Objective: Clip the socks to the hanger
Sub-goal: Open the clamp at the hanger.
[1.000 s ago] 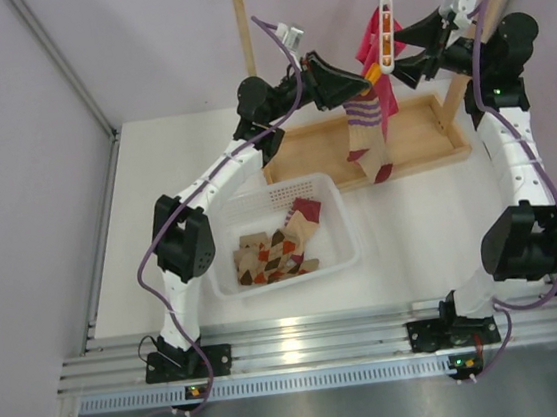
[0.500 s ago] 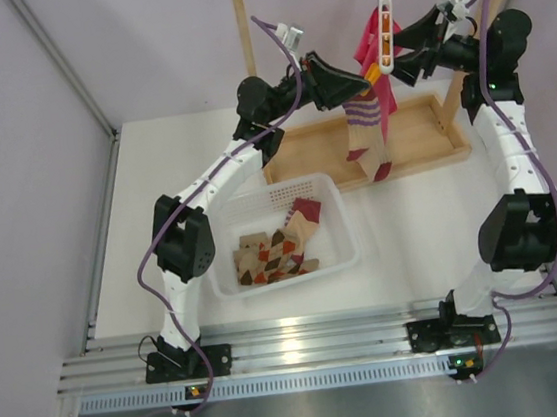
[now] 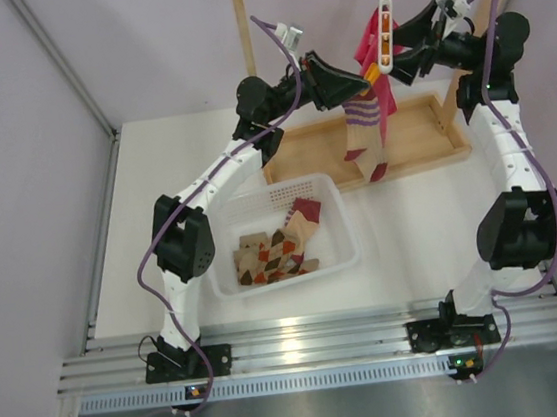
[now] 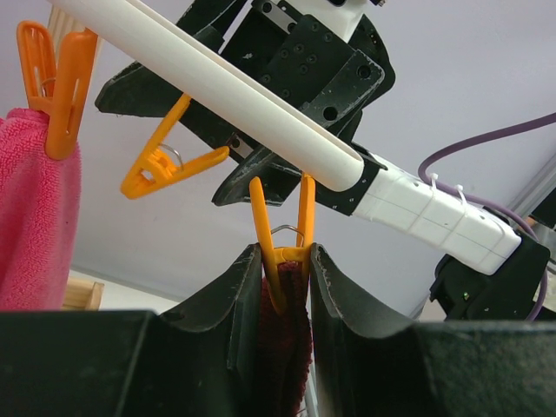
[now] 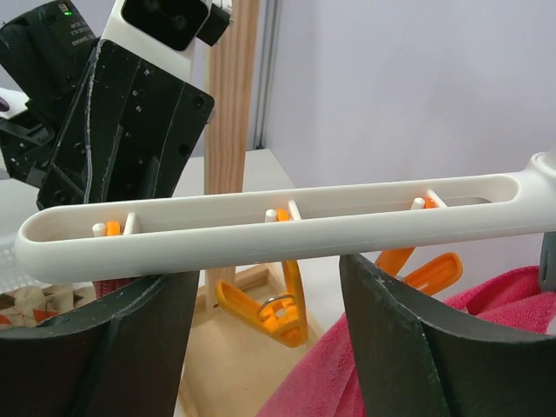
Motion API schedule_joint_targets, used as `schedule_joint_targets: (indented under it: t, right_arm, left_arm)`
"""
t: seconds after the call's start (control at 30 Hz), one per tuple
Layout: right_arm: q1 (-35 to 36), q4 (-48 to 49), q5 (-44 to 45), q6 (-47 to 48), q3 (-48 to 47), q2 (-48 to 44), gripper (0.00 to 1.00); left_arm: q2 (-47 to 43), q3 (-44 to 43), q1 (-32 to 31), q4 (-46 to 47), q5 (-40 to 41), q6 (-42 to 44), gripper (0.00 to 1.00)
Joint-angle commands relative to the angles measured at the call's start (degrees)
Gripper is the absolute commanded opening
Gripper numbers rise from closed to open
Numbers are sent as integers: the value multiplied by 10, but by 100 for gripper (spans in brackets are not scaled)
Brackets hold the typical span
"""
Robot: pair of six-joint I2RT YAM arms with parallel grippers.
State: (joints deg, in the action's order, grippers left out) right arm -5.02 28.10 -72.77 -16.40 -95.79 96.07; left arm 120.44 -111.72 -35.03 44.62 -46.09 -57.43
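Observation:
The white hanger [image 3: 386, 5] hangs from the wooden rod, its bar [image 4: 226, 95] [image 5: 278, 230] carrying orange clips. A striped sock [image 3: 370, 128] dangles below it. My left gripper [image 3: 360, 80] [image 4: 285, 252] is shut on the sock's maroon cuff [image 4: 287, 339], with the tip of an orange clip [image 4: 282, 234] pinched between the fingers too. My right gripper [image 3: 397, 59] [image 5: 269, 274] stands open just under the bar from the other side, a free orange clip [image 5: 269, 313] hanging between its fingers, untouched. More socks [image 3: 278, 249], argyle and striped, lie in the basket.
A pink cloth [image 3: 372, 42] [image 4: 35, 217] is clipped to the hanger beside the sock. The white basket [image 3: 221, 215] sits on the table in front of the wooden rack's base tray [image 3: 421, 137]. The rack's upright posts stand to either side of the hanger.
The right arm's wrist has shifted slightly left beside the hanger. The left gripper and the sock have stayed in place.

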Motion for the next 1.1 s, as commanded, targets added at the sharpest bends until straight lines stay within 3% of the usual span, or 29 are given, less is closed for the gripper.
schedule_joint_targets:
  t: [0.0,0.17,0.4,0.57,0.73,0.8,0.83,0.87,1.07]
  right_arm:
    - [5,56,-6,-31,-27,-13,66]
    - [7,44,18,-32,-10,-26,67]
    - [7,24,40,-15,0,-33,42]
    - [7,44,45,-63,-11,-24,27]
    - [6,51,40,-127,-28,-9,3]
    - [6,46,40,-137,-28,-8,0]
    - [6,41,41,-147,-29,-7,0]
    - [7,40,41,-155,-28,-7,0]
    - [7,41,50,-221,-26,-4,0]
  left_arm:
    - [-34,-1,1,35,-12,-7,0]
    - [-33,-2,1,33,-8,-6,0]
    - [-35,1,1,31,-9,-4,0]
    - [-36,4,1,33,-8,-3,0]
    - [-42,8,4,32,-3,1,0]
    - [-46,11,6,28,0,7,6]
    - [-47,12,7,27,2,9,12]
    - [-48,12,9,27,5,13,24]
    - [-61,22,16,26,3,38,51]
